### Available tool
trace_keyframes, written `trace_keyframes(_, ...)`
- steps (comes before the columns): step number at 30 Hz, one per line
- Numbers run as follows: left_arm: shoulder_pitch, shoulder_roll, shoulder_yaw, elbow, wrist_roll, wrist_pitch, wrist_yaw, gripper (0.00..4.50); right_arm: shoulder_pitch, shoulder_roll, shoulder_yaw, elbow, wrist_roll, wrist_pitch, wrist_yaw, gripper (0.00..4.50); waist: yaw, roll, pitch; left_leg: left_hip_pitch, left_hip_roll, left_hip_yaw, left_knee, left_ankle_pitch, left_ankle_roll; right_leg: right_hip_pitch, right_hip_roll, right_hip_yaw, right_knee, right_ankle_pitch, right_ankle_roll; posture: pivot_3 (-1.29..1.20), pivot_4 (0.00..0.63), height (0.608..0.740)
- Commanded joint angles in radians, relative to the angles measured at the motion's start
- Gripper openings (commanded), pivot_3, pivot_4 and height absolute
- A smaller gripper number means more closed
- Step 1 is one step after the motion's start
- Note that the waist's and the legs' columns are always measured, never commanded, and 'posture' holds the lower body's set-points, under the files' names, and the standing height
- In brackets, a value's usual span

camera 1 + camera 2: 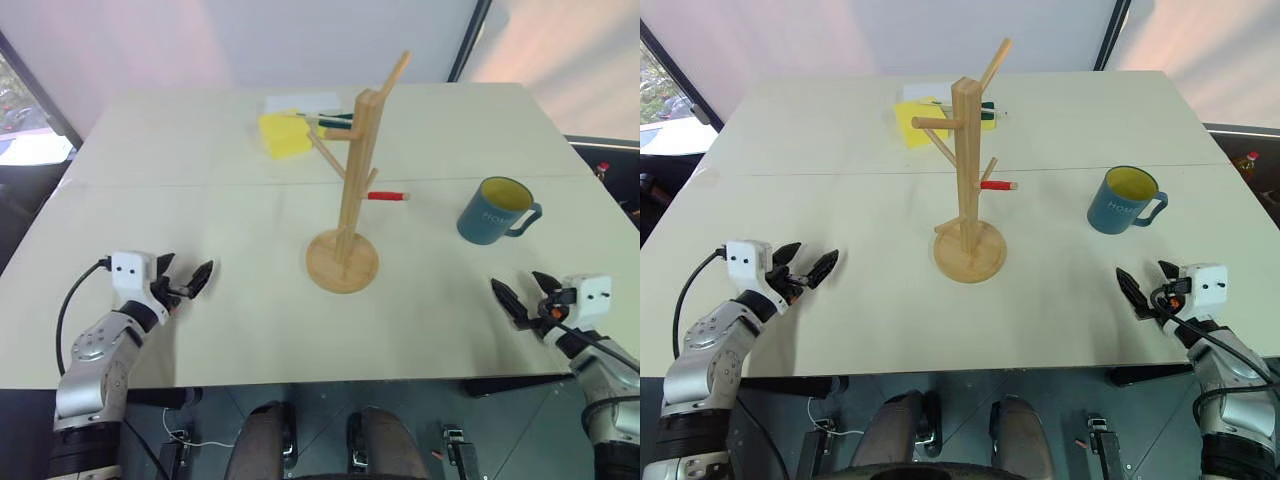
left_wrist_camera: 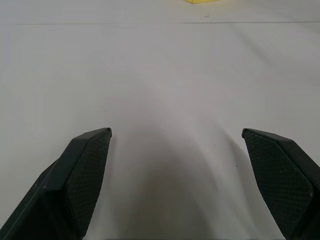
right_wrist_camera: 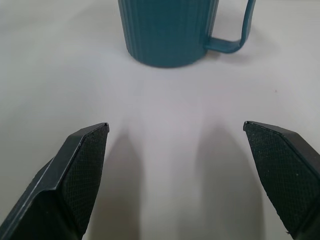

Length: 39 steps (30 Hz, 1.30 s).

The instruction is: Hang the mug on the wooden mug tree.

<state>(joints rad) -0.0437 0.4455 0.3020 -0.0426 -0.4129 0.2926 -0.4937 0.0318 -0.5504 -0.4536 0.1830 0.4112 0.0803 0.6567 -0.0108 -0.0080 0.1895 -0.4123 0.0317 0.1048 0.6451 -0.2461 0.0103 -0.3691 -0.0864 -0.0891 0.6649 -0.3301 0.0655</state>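
Head views: the mug (image 1: pixel 495 211) stands upright on the worktop (image 1: pixel 200 200), ahead of the right gripper (image 1: pixel 522 297) and well apart from its fingers, handle turned to the robot's right. The wooden mug tree (image 1: pixel 352 170) stands mid-worktop, between the two grippers and farther out. The left gripper (image 1: pixel 185 282) hovers low, fingers spread, nothing between them.

Left wrist view: both fingers (image 2: pixel 80 175) wide apart over bare worktop.

Right wrist view: fingers (image 3: pixel 82 170) wide open, empty; the mug sits straight ahead of the gap, not touching.

Judgement: glazed ceramic, so rigid, fairly heavy, slippery, breakable. Best gripped across the wall at the rim, opposite the handle, leaving the loop free for a peg.
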Motion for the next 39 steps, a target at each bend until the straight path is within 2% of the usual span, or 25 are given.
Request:
trace_keyframes(1, -0.006, 0.002, 0.021, -0.023, -0.002, -0.02, 0.006, 4.5, -0.009, -0.015, -0.013, -0.003, 0.001, -0.023, 0.004, 4.47, 0.0, 0.0, 0.0, 0.0, 0.0, 0.0, 0.0, 0.0, 0.0, 0.0, 0.0, 0.0, 0.0, 0.0, 0.0, 0.0, 0.15, 0.73)
trace_keyframes(10, 0.026, 0.003, -0.035, -0.11, -0.022, -0.011, -0.053, 4.5, -0.04, -0.018, -0.004, 0.006, -0.021, -0.025, -0.014, 4.47, -0.001, 0.0, 0.0, 0.0, 0.0, 0.0, 0.0, 0.0, 0.0, 0.0, 0.0, 0.0, 0.0, 0.0, 0.0, 0.0, 0.15, 0.73)
trace_keyframes(13, 0.04, 0.007, -0.057, -0.181, -0.066, 0.003, -0.109, 4.5, -0.058, -0.018, 0.0, 0.016, -0.033, -0.033, -0.018, 4.47, -0.001, 0.0, 0.0, 0.0, 0.0, 0.0, 0.0, 0.0, 0.0, 0.0, 0.0, 0.0, 0.0, 0.0, 0.0, 0.0, 0.15, 0.73)
trace_keyframes(17, 0.077, 0.056, -0.15, -0.36, -0.171, 0.081, -0.252, 4.5, -0.089, -0.024, 0.005, 0.026, -0.054, -0.04, -0.03, 4.47, -0.001, 0.001, 0.0, -0.001, 0.0, 0.0, 0.0, 0.0, 0.0, -0.001, 0.0, 0.0, 0.0, 0.0, 0.0, 0.0, 0.15, 0.73)
trace_keyframes(23, -0.013, 0.112, -0.299, -0.498, -0.201, 0.16, -0.334, 4.5, -0.176, -0.023, 0.002, 0.093, -0.091, -0.051, -0.103, 4.47, 0.0, 0.002, 0.0, -0.001, 0.0, 0.0, 0.001, 0.001, 0.0, -0.001, 0.0, 0.0, 0.0, 0.0, 0.0, 0.0, 0.15, 0.73)
trace_keyframes(28, -0.112, 0.096, -0.379, -0.571, -0.236, 0.222, -0.325, 4.5, -0.213, -0.035, 0.006, 0.148, -0.111, -0.075, -0.131, 4.47, 0.0, 0.002, 0.0, -0.001, -0.001, 0.001, 0.001, 0.001, 0.0, 0.0, 0.001, 0.0, 0.0, 0.0, 0.0, 0.0, 0.15, 0.73)
trace_keyframes(39, -0.164, 0.105, -0.439, -0.592, -0.212, 0.234, -0.33, 4.5, -0.336, -0.058, 0.013, 0.298, -0.14, -0.113, -0.187, 4.47, -0.002, 0.002, 0.0, 0.0, 0.0, 0.0, 0.001, 0.004, -0.004, 0.001, 0.004, 0.001, 0.001, 0.0, 0.0, 0.0, 0.15, 0.73)
